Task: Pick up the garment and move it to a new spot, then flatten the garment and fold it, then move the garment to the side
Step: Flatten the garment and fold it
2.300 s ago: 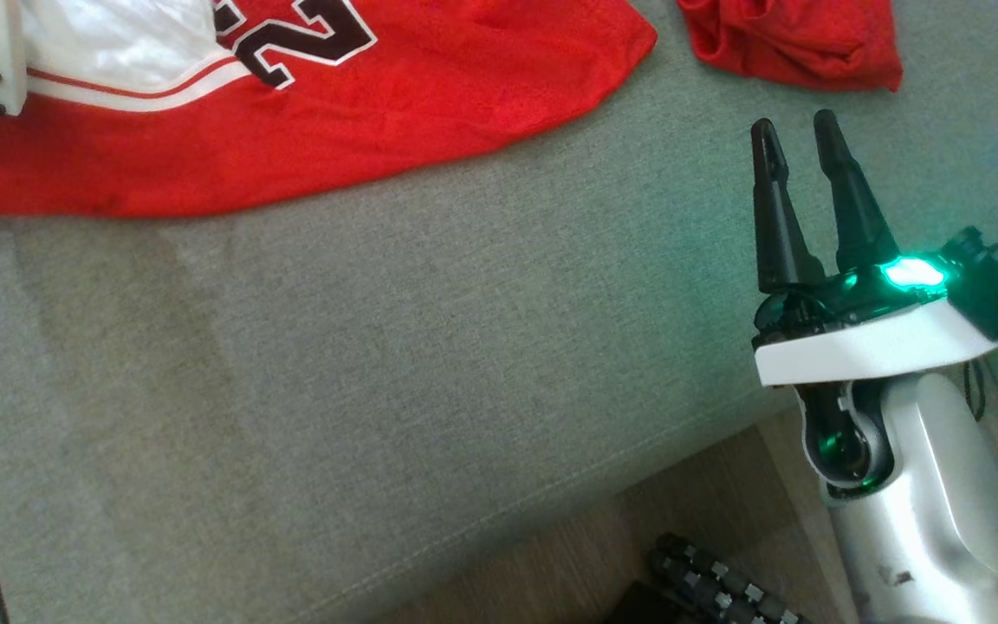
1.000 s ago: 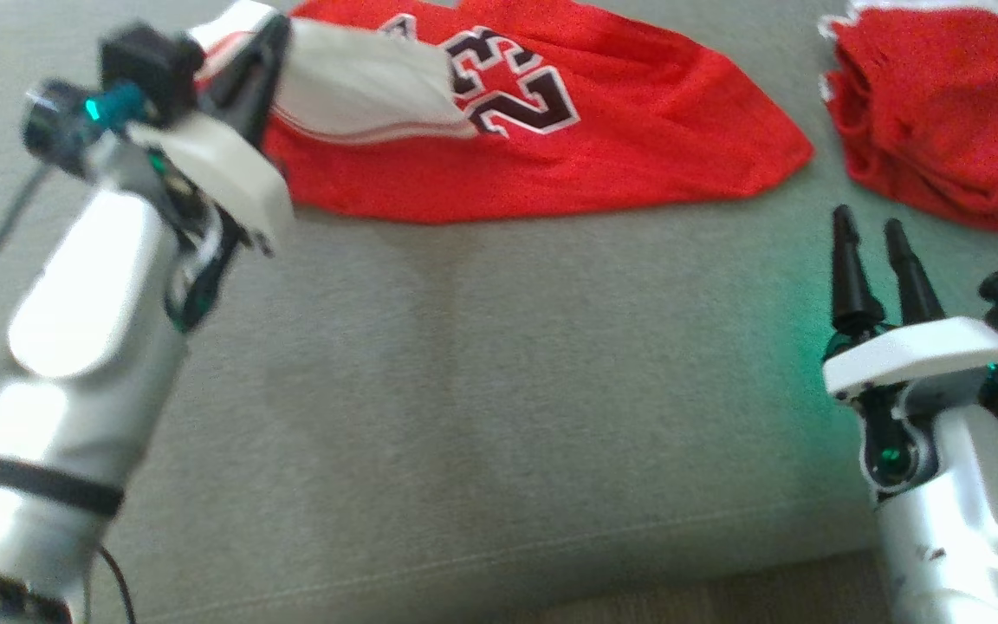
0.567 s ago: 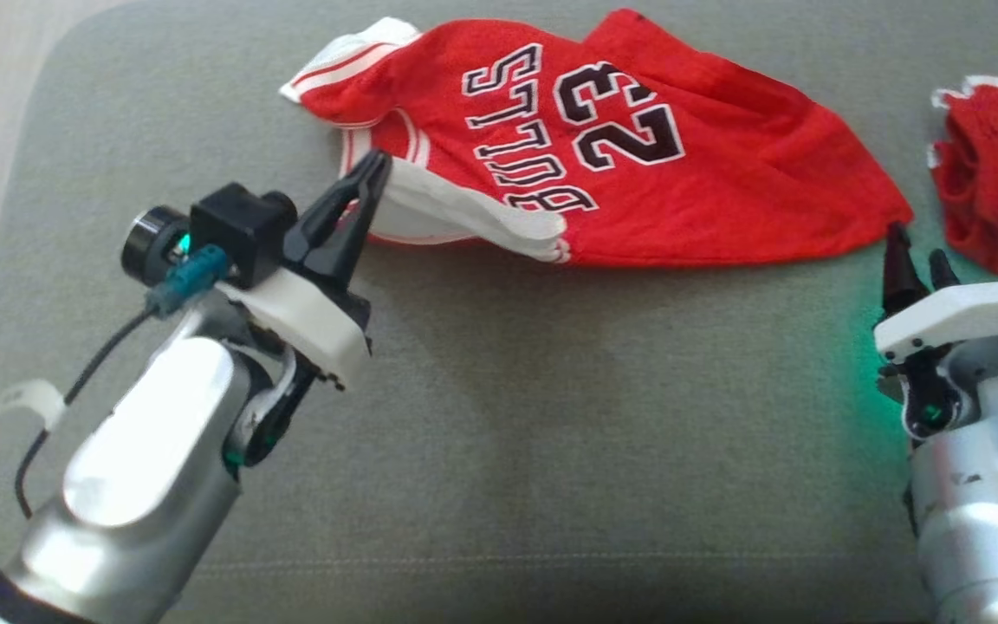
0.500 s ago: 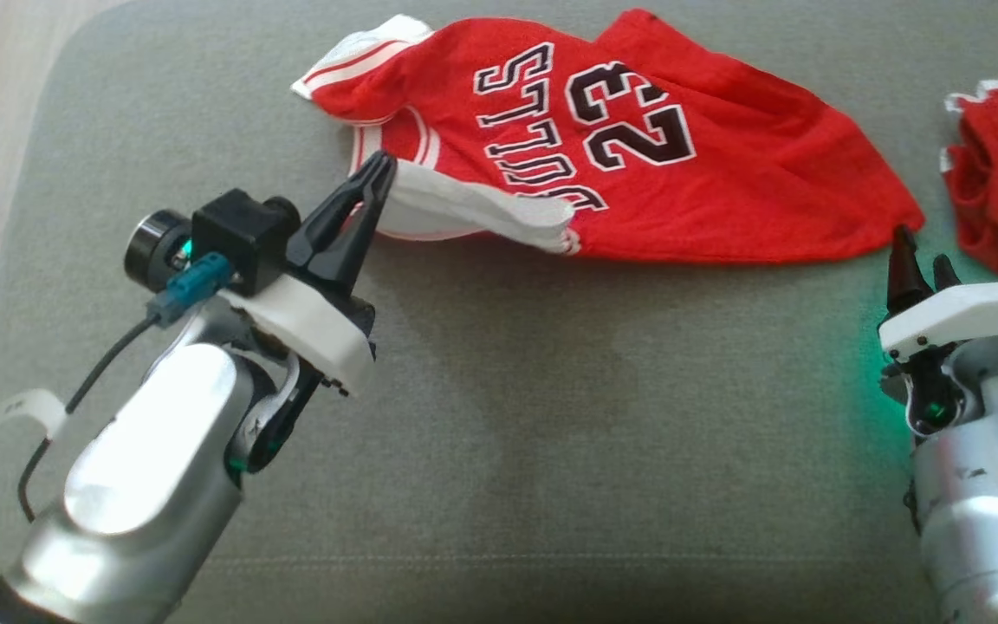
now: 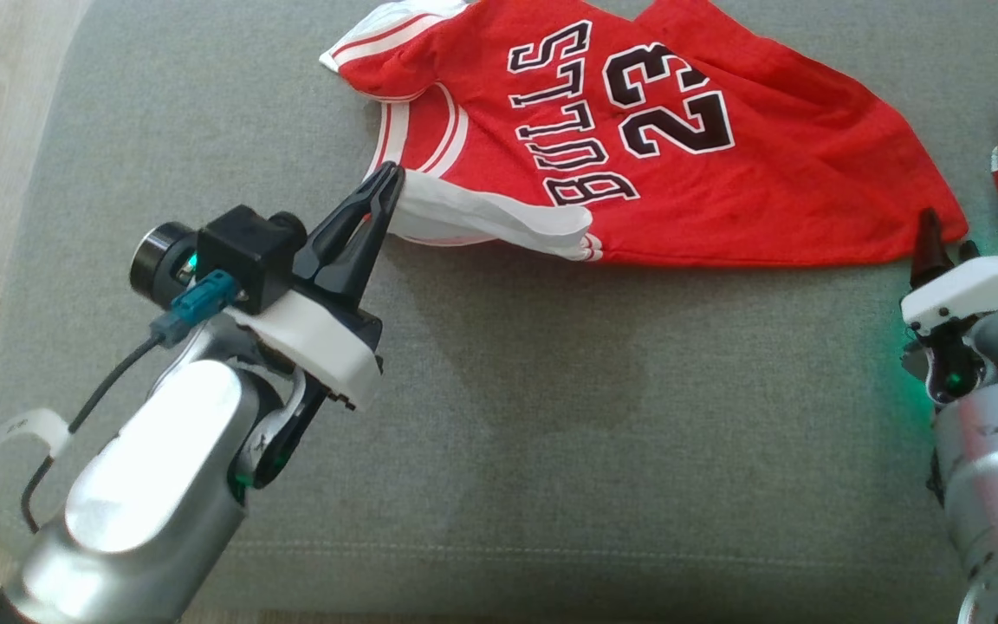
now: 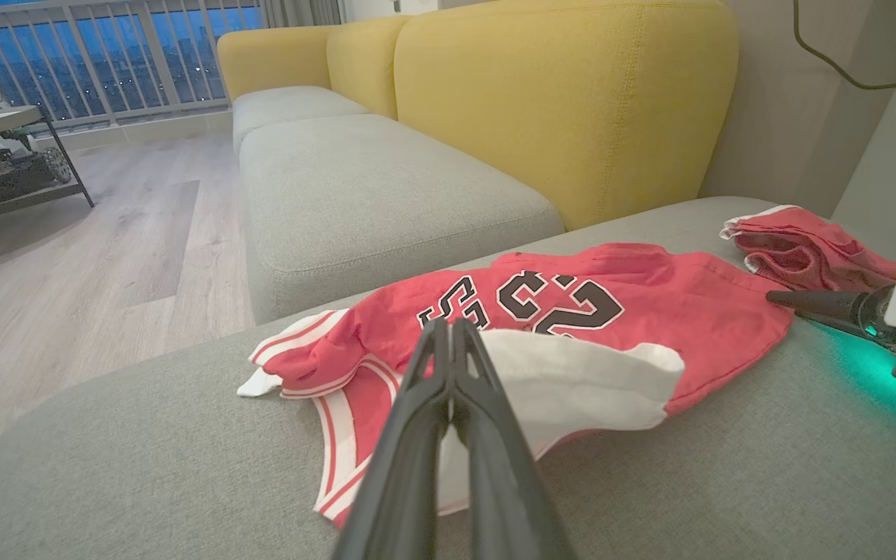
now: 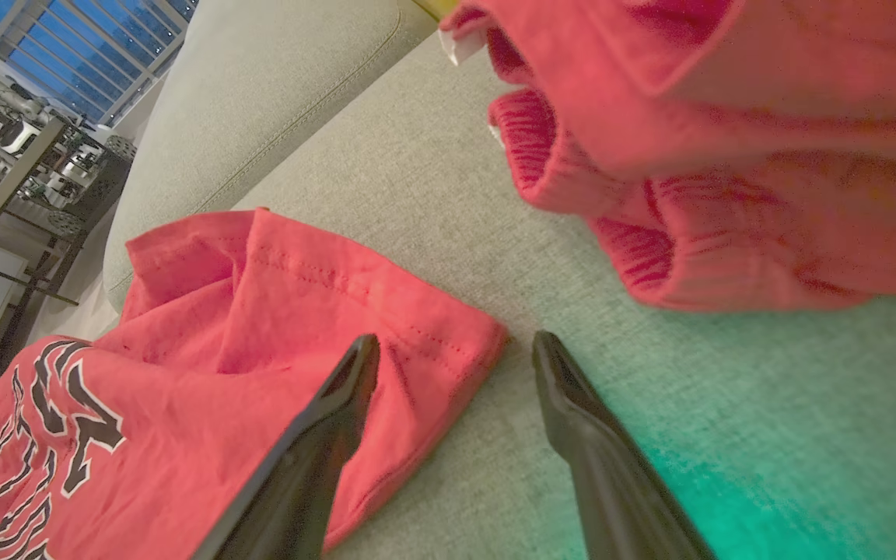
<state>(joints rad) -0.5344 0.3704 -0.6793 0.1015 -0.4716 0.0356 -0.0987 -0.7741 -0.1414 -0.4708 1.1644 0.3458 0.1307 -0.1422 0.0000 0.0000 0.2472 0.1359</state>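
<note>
While left jaws pinch jersey point(image 5: 767, 199), right jaws stand apart.

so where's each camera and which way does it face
Head view: from the head, down on the grey cushion and Bulls jersey; left tool, right tool and forearms show.
Left wrist view: along the shut left tool at the jersey, toward the yellow backrest.
Right wrist view: along the open right tool at the jersey's hem and another red garment.
All share the jersey.
</note>
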